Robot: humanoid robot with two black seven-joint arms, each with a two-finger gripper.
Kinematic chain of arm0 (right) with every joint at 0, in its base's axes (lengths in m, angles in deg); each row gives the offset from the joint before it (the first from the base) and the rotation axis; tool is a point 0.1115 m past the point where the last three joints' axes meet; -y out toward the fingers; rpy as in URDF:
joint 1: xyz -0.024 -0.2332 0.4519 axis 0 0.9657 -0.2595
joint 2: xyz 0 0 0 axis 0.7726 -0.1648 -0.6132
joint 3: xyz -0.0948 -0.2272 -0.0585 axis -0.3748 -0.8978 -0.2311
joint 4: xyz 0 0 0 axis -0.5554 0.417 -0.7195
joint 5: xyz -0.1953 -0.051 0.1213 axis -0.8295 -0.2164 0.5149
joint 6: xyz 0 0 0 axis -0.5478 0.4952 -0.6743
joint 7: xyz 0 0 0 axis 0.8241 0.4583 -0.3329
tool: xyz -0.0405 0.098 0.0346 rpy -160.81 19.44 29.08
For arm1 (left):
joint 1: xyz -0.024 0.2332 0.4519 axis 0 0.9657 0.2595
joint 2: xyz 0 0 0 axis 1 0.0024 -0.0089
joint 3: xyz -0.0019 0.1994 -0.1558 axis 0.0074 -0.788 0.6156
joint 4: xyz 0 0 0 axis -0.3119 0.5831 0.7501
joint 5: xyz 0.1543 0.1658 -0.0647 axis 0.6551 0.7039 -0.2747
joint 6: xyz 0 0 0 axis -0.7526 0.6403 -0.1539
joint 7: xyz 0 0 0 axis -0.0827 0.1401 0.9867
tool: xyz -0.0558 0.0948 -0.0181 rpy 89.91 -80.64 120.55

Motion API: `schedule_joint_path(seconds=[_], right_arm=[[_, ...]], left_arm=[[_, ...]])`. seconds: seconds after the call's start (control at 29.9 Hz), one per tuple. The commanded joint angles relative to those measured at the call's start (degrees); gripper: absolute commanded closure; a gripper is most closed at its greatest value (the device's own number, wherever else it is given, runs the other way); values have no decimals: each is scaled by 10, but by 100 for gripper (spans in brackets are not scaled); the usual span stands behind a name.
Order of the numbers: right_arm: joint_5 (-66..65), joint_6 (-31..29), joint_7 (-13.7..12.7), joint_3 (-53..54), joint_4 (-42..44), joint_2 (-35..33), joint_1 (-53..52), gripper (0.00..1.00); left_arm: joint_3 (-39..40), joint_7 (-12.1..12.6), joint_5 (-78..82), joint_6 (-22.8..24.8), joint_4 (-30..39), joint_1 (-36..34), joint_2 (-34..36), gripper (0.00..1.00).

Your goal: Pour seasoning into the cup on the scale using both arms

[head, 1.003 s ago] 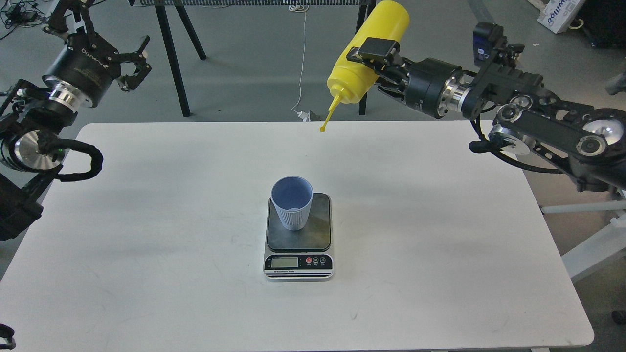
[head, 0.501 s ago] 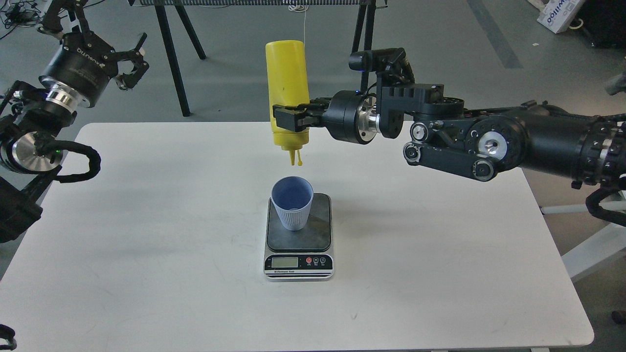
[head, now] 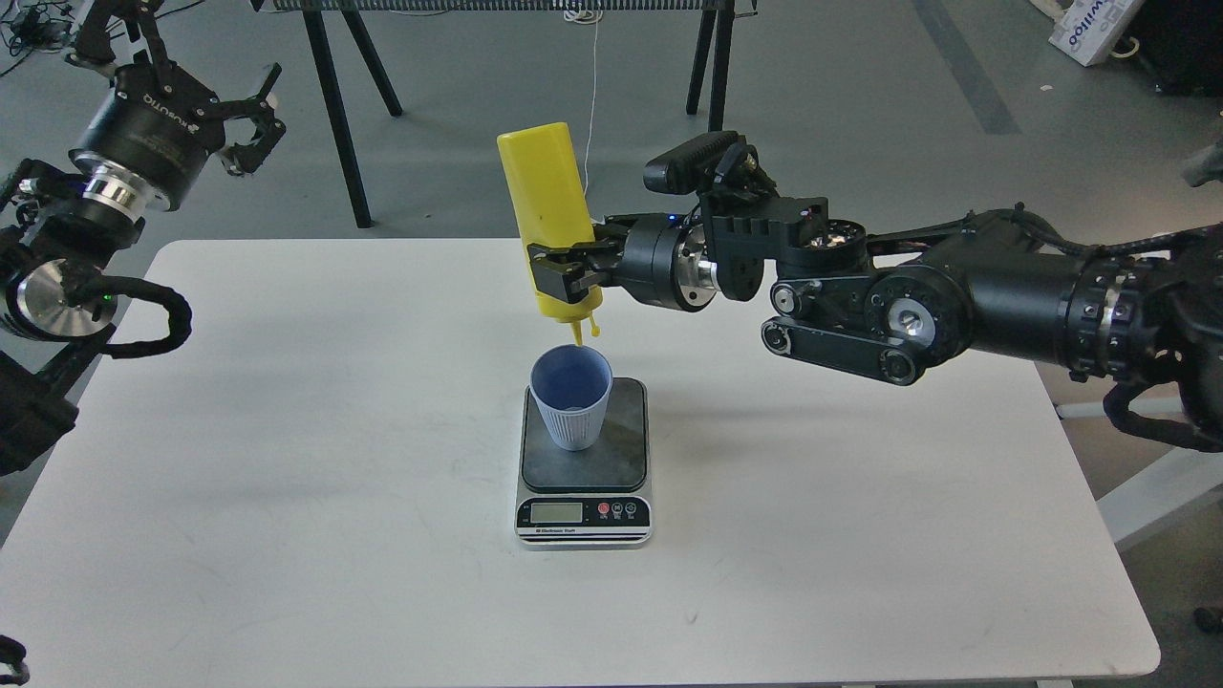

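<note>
— One scale [head: 584, 476] sits mid-desk [head: 287, 535], with bare white surface on every side out to the edges. How many of the rest?

— One cup [head: 571, 397], upright on the scale's platform; one seasoning bottle [head: 552, 229], inverted just above it, long axis near vertical, base leaning left, nozzle pointing down at the rim.

— And the fingers?

— Right gripper [head: 562, 272] clenched on the bottle; left gripper [head: 250, 119] spread, empty, far left beyond the desk.

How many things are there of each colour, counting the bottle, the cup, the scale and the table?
Yellow: 1, the seasoning bottle
Blue-grey: 1, the cup
Black and silver: 1, the scale
White: 1, the table
Total: 4
</note>
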Motion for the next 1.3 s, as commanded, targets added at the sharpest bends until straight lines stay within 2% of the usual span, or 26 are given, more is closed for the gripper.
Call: schedule_joint_path(seconds=[0.0, 0.3, 0.47, 0.67, 0.77, 0.97, 1.1, 1.27], right_arm=[[0, 1, 0, 0, 1, 0, 3, 82], [43, -4, -1, 26, -5, -12, 3, 81], [176, -36, -2, 113, -59, -105, 6, 80], [306, -78, -4, 199, -128, -253, 49, 78], [385, -133, -5, 279, -146, -320, 104, 78], [564, -228, -9, 422, -165, -388, 252, 78], [706, -274, -5, 483, -187, -410, 362, 78], [811, -318, 7, 572, -189, -396, 511, 76]], left_arm=[[0, 0, 1, 0, 0, 0, 1, 0], [0, 0, 0, 0, 0, 0, 5, 0], [0, 6, 0, 2, 2, -1, 20, 0], [0, 8, 0, 1, 4, -7, 18, 0], [0, 8, 0, -1, 4, -9, 16, 0], [0, 8, 0, -2, 7, -9, 15, 0], [0, 7, -1, -5, 7, -9, 15, 0], [-2, 7, 0, -7, 7, -10, 15, 0]])
